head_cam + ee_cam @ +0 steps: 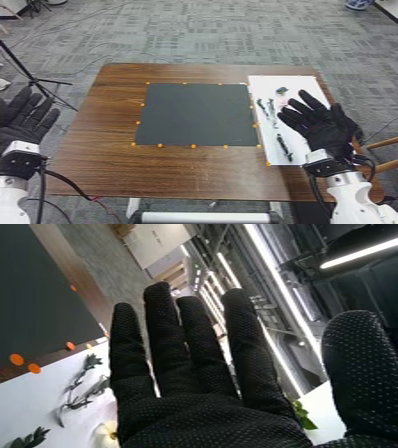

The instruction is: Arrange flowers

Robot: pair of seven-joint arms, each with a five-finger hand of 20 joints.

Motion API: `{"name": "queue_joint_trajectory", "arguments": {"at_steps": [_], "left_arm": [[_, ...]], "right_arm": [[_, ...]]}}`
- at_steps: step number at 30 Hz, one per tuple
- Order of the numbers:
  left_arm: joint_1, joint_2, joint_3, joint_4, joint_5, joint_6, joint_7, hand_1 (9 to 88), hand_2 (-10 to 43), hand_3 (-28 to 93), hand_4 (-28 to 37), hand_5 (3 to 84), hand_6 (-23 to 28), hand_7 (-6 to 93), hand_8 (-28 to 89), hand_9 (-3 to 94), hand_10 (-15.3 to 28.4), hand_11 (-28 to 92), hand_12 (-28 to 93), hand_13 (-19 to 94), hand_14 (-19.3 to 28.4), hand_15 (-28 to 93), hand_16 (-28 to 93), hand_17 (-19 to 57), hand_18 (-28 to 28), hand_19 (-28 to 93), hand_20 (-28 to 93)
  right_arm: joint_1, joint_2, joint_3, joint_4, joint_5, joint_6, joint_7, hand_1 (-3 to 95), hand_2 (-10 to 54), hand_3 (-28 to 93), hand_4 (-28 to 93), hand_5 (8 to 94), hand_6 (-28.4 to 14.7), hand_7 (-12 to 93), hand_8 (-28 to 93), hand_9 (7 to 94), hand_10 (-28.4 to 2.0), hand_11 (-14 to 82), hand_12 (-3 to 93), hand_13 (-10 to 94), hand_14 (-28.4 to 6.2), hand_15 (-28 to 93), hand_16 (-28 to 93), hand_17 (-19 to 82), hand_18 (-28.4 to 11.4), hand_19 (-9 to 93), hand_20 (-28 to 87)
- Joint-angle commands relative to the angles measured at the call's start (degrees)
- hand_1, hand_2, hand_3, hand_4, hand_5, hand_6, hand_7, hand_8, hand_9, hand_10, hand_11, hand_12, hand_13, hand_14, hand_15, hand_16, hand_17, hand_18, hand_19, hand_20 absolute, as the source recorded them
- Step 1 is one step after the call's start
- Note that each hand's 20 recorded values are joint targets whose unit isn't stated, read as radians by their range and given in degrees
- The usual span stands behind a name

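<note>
Black-gloved right hand [327, 131], at the right of the frame, is released, fingers straight and empty, overlapping a white sheet [300, 82] where leafy stems [283, 145] lie. Left hand [19, 122], at the left edge, is likewise open and empty. Centre: a dark mat [195, 115] on the brown table [98, 170]. Right wrist view: a pale blossom [108, 431], partly hidden.

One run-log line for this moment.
right hand: open, over white sheet | left hand: open, left of table | stems: on sheet, none held
</note>
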Motion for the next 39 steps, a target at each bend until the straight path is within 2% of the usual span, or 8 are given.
{"name": "queue_joint_trajectory", "arguments": {"at_steps": [1, 7, 16, 20, 23, 27, 30, 39], "left_arm": [[0.6, -0.66, 0.11, -0.11, 0.06, -0.29, -0.01, 26.0, 15.6, 71, -28.3, 37.1, 9.1, 5.5, -6, 31.5, 12.7, 13, 11, 24, 12.9, 24, -1, -0.1, 11.4, 22, 12], [0.4, -0.34, -0.07, 0.08, -0.08, -0.38, 0.05, 25.9, 15.6, 71, -28.3, 37.2, 9.0, 5.7, -6, 31.8, 12.7, 14, 11, 24, 13.0, 24, -1, -0.2, 11.5, 22, 12], [1.2, -0.60, -0.71, -0.29, 0.09, -0.75, 0.46, 26.0, 15.6, 71, -28.3, 37.8, 9.2, 6.2, -6, 31.9, 12.8, 14, 11, 24, 13.1, 25, -1, -0.2, 11.5, 22, 12], [2.0, -1.00, -1.08, -0.48, -0.43, -0.07, 0.57, 26.0, 15.6, 71, -28.3, 37.9, 9.1, 6.2, -7, 32.0, 12.9, 14, 11, 24, 13.1, 25, -1, -0.1, 11.4, 22, 12], [2.1, -1.10, -1.20, -0.51, -0.14, -0.12, 0.56, 26.0, 15.7, 71, -28.3, 38.0, 9.1, 6.4, -6, 32.0, 12.9, 14, 11, 24, 13.1, 25, -2, -0.1, 11.4, 22, 12], [2.3, -1.27, -1.04, -0.67, -0.14, 0.12, 0.62, 26.0, 15.7, 71, -28.3, 38.1, 9.1, 6.5, -7, 32.0, 12.9, 14, 11, 24, 13.0, 25, -2, -0.1, 11.4, 22, 12], [3.4, -1.53, -1.65, -1.03, -0.57, 0.52, 1.10, 26.0, 15.7, 71, -28.3, 38.2, 9.1, 6.6, -7, 32.0, 13.0, 14, 11, 24, 13.1, 25, -1, -0.1, 11.4, 22, 12], [4.5, -1.25, -2.63, -1.63, -0.47, 0.80, 2.09, 26.0, 15.9, 71, -28.3, 38.5, 9.2, 7.2, -7, 32.4, 13.1, 15, 12, 25, 13.1, 26, -2, -0.2, 11.4, 22, 12]], "right_arm": [[-0.6, -0.4, 0.0, 0.2, 0.2, 0.1, 0.1, 14.6, 10.0, 77, -23, 49.4, -5.7, 10, -10, 46.0, -17.9, 6.3, 12.9, 36, -15.9, 30, 15, 14, -18.7, 35, 20], [-0.9, 1.0, -1.1, -1.3, -7.1, 6.5, -1.1, 14.6, 10.2, 77, -23, 48.9, -5.6, 10, -10, 46.3, -18.1, 6.6, 13.1, 37, -16.1, 31, 15, 14, -18.8, 35, 21], [-0.5, 1.7, -0.9, -1.6, -16.9, 6.6, -1.1, 15.7, 10.3, 77, -23, 50.7, -5.7, 11, -11, 48.4, -18.0, 8.3, 13.5, 38, -16.0, 32, 15, 14, -18.9, 36, 21], [-0.3, 2.9, -2.9, -3.2, -22.9, 14.3, 0.7, 17.7, 8.7, 77, -23, 50.5, -6.0, 11, -11, 48.8, -18.0, 8.9, 13.5, 38, -15.9, 33, 15, 14, -18.7, 36, 21], [0.5, 5.4, -7.7, -4.6, -38.9, 29.4, 7.4, 22.2, 6.2, 77, -24, 49.4, -6.6, 13, -11, 46.7, -18.2, 10.5, 13.3, 34, -16.1, 36, 13, 14, -18.8, 39, 21], [1.5, 7.1, -11.1, -4.7, -62.9, 37.3, 15.9, 26.6, -1.1, 77, -24, 49.2, -9.0, 15, -12, 45.9, -18.2, 13.2, 12.9, 32, -16.4, 40, 10, 14, -19.1, 45, 20], [1.1, 8.8, -12.8, -4.2, -85.2, 38.8, 23.1, 29.0, -9.2, 75, -26, 53.4, -10.1, 16, -12, 49.3, -18.4, 16.2, 13.7, 33, -16.7, 46, 8, 15, -19.2, 53, 20], [6.2, 15.0, -22.6, -5.6, -109.2, 33.3, 38.4, 29.4, -9.5, 68, -28, 52.5, -7.2, 34, -12, 50.2, -18.0, 36.8, 25.9, 34, -19.4, 65, 22, 17, -21.7, 67, 29]]}}
